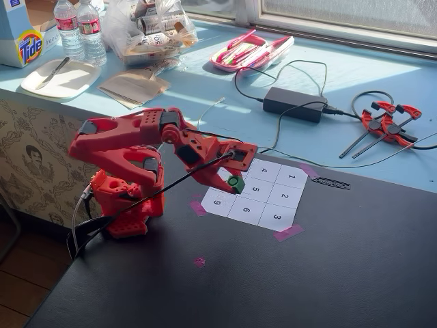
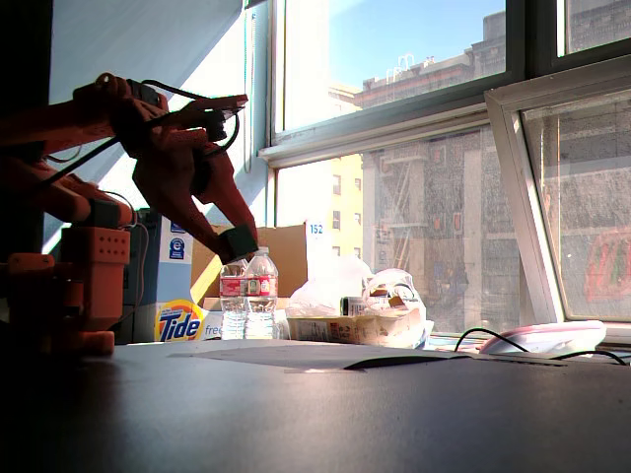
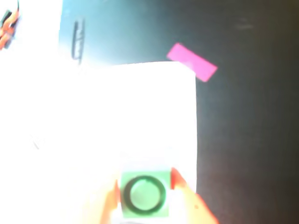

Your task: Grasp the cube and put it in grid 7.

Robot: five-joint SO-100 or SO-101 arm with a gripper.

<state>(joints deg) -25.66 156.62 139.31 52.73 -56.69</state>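
The matte black table top (image 1: 328, 273) carries a white paper sheet with nine numbered squares (image 1: 270, 198) below the red two-finger gripper (image 1: 229, 183); pink tape pieces (image 1: 287, 233), possibly four, hold its corners.

Red arm (image 2: 148, 148) raised above dark table (image 2: 394, 414), fingers (image 2: 222, 202) gripping cube (image 2: 238, 242)

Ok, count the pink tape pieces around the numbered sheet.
4 visible in a fixed view: one at the sheet's near corner, one at its far corner, one beside cell 9, one loose on the mat. The arm may hide more.
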